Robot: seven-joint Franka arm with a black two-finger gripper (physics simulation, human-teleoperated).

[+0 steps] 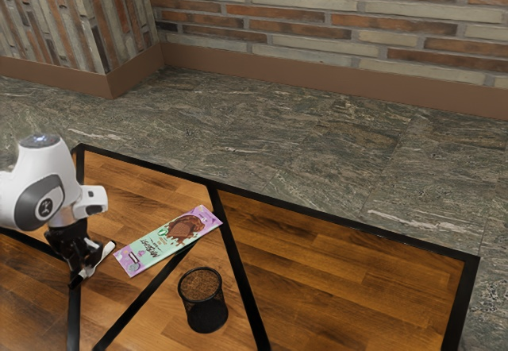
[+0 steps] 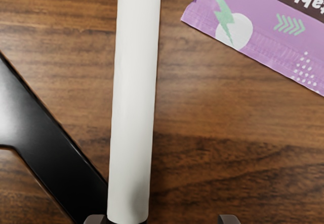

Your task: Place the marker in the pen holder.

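exterior view: black gripper (image 1: 89, 267) spread at the smooth white marker (image 1: 104, 254), round mesh pen holder (image 1: 208, 316) upright nearby.

Marker (image 2: 134, 102) smooth, plastic-looking; pen holder (image 1: 206, 317) dark metal-look mesh; tabletop (image 1: 341, 287) grained wood; packet (image 1: 168, 241) smooth film
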